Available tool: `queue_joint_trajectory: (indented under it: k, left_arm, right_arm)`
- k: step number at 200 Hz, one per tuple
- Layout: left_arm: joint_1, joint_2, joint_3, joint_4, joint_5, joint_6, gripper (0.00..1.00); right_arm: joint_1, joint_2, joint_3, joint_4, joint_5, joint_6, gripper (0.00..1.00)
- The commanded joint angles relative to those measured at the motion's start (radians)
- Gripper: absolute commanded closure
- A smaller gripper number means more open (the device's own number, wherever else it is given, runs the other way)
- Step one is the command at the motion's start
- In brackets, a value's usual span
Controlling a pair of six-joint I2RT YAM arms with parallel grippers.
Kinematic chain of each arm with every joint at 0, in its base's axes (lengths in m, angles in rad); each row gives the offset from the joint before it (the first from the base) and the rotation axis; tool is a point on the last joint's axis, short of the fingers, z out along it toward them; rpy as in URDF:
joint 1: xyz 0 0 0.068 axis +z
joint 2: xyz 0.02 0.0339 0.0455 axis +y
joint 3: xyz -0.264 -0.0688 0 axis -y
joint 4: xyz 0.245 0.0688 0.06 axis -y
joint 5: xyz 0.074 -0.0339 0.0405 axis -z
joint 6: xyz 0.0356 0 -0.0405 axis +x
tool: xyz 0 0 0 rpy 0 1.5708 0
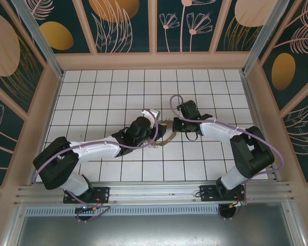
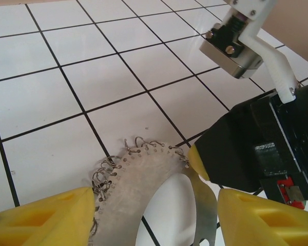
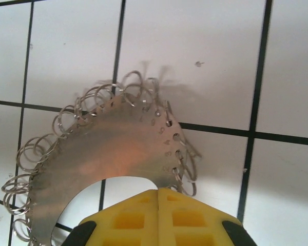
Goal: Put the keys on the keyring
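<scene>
While the left arm (image 1: 92, 149) reaches in from the near left across the white tiled table (image 1: 108, 92), the left gripper (image 2: 154, 207) sits near the middle with its yellow fingers (image 2: 46, 218) well apart, one on each side of the keyring (image 2: 138, 179), clamped on nothing. The keyring, a flat metal crescent fringed with small wire loops (image 3: 36, 154) along its outer edge, is at the centre of the table between the two grippers. Just to its right, the right gripper (image 3: 159, 207) has its yellow fingers pressed together over the keyring's inner edge, not gripping it. The right arm (image 1: 231, 128) comes in from the near right.
</scene>
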Motion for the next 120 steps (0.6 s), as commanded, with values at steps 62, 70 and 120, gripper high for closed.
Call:
queue_joint_trajectory:
  k: [62, 70, 120]
  left_arm:
    - [0.01, -0.024, -0.008, 0.013, 0.001, -0.026, 0.35]
    - [0.009, -0.022, -0.006, 0.013, 0.003, -0.028, 0.35]
    - [0.009, -0.02, 0.007, 0.004, 0.016, -0.035, 0.35]
  right_arm:
    - [-0.043, 0.033, -0.05, 0.066, -0.096, -0.004, 1.0]
    - [-0.05, 0.035, -0.049, 0.067, -0.096, -0.005, 1.0]
    - [-0.081, -0.033, -0.057, 0.064, -0.073, 0.017, 0.59]
